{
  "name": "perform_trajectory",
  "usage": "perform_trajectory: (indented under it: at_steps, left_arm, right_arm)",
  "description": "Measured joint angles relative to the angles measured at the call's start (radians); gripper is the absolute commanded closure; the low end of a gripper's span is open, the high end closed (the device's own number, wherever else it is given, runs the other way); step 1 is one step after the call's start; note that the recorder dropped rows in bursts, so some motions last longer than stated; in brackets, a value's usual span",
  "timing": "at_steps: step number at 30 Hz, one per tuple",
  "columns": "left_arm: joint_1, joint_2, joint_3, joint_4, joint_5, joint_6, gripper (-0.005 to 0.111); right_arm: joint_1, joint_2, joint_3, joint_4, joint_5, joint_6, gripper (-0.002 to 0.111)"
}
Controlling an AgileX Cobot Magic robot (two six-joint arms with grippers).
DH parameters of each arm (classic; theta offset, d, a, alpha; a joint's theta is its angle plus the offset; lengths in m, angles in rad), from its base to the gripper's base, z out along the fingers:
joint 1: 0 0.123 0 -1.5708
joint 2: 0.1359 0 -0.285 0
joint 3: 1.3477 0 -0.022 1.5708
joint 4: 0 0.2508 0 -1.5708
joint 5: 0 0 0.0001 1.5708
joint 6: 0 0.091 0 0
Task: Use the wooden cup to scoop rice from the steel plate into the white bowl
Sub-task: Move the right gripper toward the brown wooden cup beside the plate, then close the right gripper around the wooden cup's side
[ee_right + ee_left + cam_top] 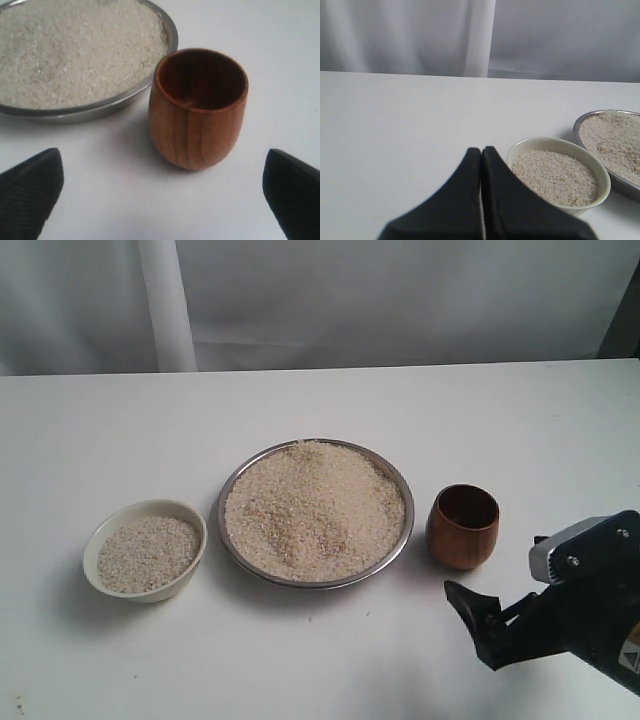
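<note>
While right claw (478, 618) gapes, wooden cup (463, 530) stands upright just ahead, untouched.

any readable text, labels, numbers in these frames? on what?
No legible text in any view.
Small sticker on the right arm, at the exterior view's edge: too small and cut off to read.
Wooden cup, white bowl, steel plate: no markings visible.
</note>
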Motion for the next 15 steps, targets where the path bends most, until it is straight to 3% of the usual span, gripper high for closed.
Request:
perform_trajectory:
  at_steps: [5,15]
  left_arm:
    - [0.0,0.0,0.0,0.0,0.0,0.0,0.107]
    - [0.0,0.0,0.0,0.0,0.0,0.0,0.107]
  right_arm:
    - [0.0,0.0,-0.01,0.034,-0.106,0.0,0.003]
    - [0.0,0.012,-0.135,0.047,-0.057,-0.002,0.003]
